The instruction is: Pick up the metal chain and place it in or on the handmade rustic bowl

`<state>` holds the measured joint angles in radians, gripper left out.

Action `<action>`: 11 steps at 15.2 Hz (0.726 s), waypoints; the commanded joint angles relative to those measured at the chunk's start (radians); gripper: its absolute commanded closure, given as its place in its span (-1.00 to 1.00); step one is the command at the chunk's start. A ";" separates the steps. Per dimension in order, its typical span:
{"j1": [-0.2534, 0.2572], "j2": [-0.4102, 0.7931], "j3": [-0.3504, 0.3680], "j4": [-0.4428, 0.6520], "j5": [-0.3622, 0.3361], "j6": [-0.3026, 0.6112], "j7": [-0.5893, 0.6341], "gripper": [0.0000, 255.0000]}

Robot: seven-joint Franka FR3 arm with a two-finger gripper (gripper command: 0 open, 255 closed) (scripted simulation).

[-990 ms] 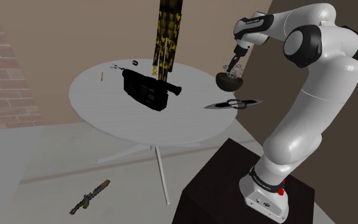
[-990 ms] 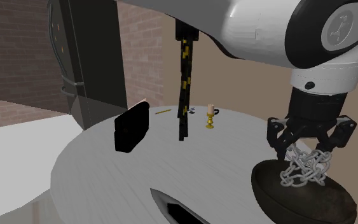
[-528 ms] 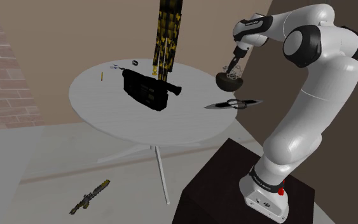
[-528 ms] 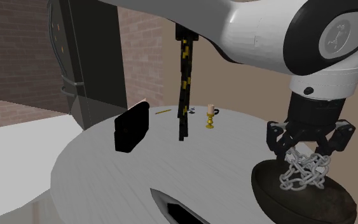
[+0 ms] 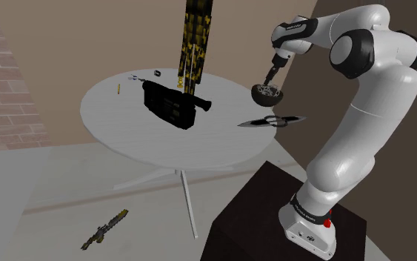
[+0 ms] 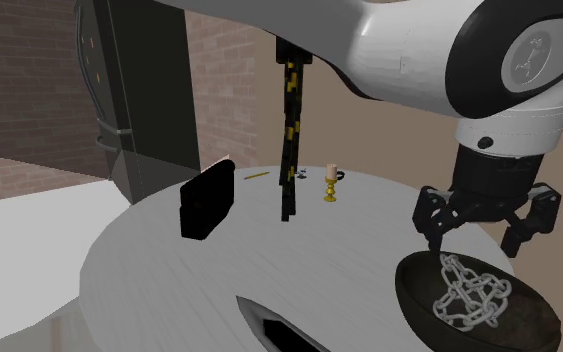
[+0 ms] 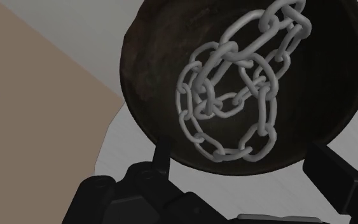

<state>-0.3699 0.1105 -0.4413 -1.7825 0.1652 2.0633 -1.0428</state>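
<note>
A silver metal chain lies heaped inside the dark round bowl near the white table's edge. My black gripper hangs just above the bowl, open, with its fingers spread apart and nothing between them. In the wrist view the chain is coiled on the bowl's dark inside, below the open gripper. From the shoulder view the bowl sits at the table's far right, with the gripper right over it.
On the round white table stand a black boxy object, a tall black-and-yellow post and a dark blade-like piece. A small candle holder sits at the far side. A gun-like object lies on the floor.
The fingers have spread apart and let go of the chain. It has dropped from the gripper into the bowl. The arm has hardly moved.
</note>
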 commanded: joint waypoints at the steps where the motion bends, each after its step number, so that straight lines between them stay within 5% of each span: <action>1: 0.000 -0.012 -0.002 0.018 -0.008 -0.029 0.005 -1.00; 4: -0.001 -0.040 -0.005 0.078 -0.025 -0.113 0.016 -1.00; 11: -0.001 -0.040 -0.005 0.078 -0.025 -0.113 0.016 -1.00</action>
<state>-0.3705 0.0706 -0.4462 -1.7050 0.1405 1.9508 -1.0264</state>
